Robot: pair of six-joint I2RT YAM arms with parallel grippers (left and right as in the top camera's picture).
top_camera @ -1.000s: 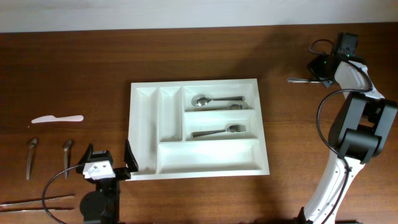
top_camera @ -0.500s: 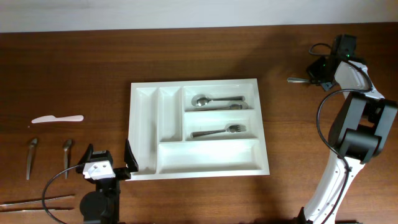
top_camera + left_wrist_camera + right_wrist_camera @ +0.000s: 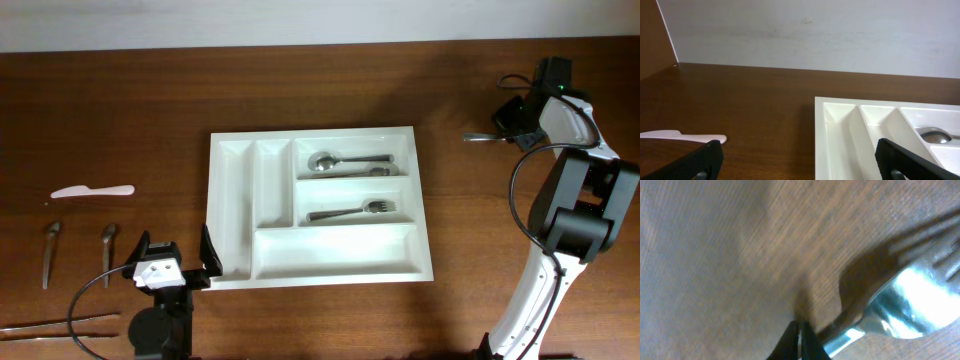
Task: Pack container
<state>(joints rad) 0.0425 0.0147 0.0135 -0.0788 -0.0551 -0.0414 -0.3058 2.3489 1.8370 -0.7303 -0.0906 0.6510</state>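
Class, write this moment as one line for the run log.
task: pack container | right pincer: shut on silver metal fork, right of large white rectangular plastic cutlery tray | left pincer: open, by tray's near-left corner

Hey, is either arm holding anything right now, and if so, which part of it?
The right pincer is shut on a metal fork, gripping the handle just behind the head. The left pincer is open and holds nothing.
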